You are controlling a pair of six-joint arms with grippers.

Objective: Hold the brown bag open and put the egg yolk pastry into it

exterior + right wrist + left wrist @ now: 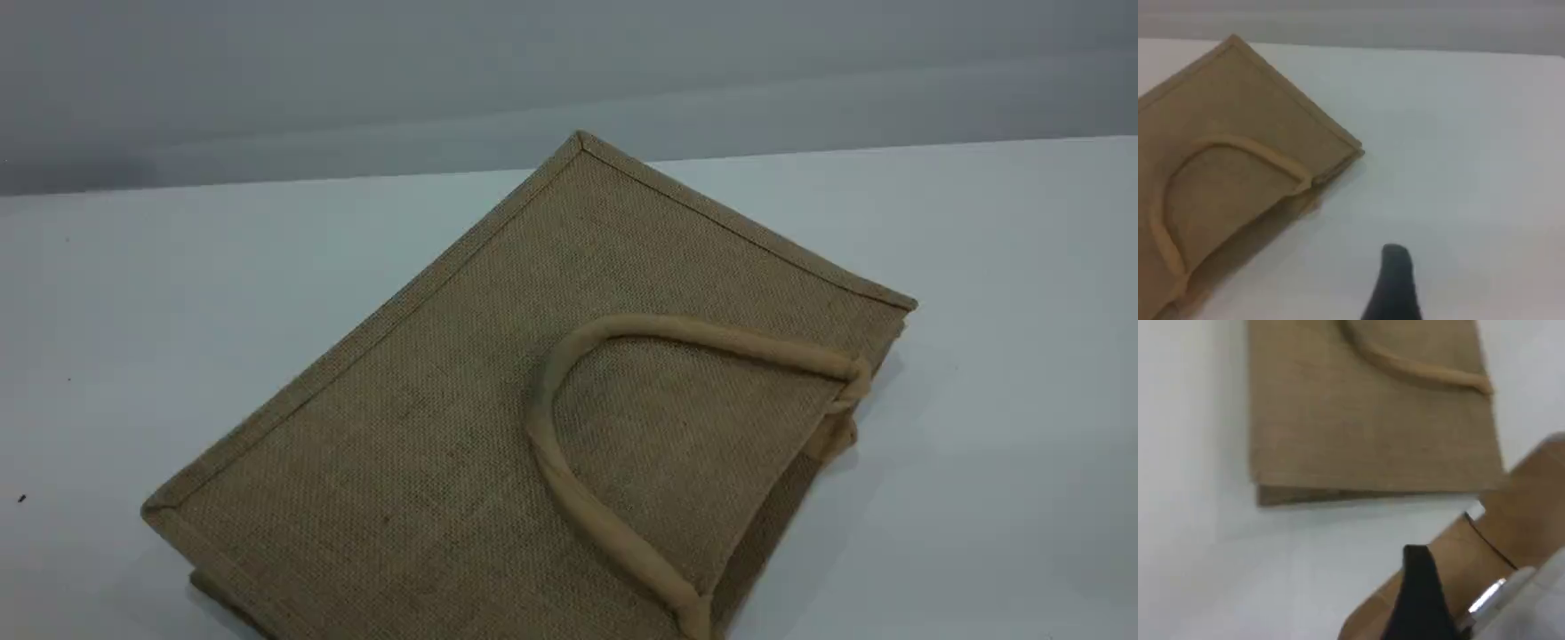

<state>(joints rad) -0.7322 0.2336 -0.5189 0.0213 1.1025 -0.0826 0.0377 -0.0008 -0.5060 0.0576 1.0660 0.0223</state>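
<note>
The brown bag [462, 427] lies flat on the white table [1005, 356], its mouth toward the front right and pressed nearly shut. One beige loop handle [569, 480] rests folded back on its top face. The left wrist view shows the bag [1358, 427] ahead, well beyond the black fingertip [1421, 587] of my left gripper. In the right wrist view the bag [1225, 133] sits to the left of my right gripper's black fingertip [1395, 280], apart from it. Neither gripper holds anything, and neither appears in the scene view. The egg yolk pastry is out of view.
A brown cardboard-like surface [1518, 513] fills the lower right of the left wrist view, beside my left fingertip. The table's back edge [267, 182] runs behind the bag against a grey wall.
</note>
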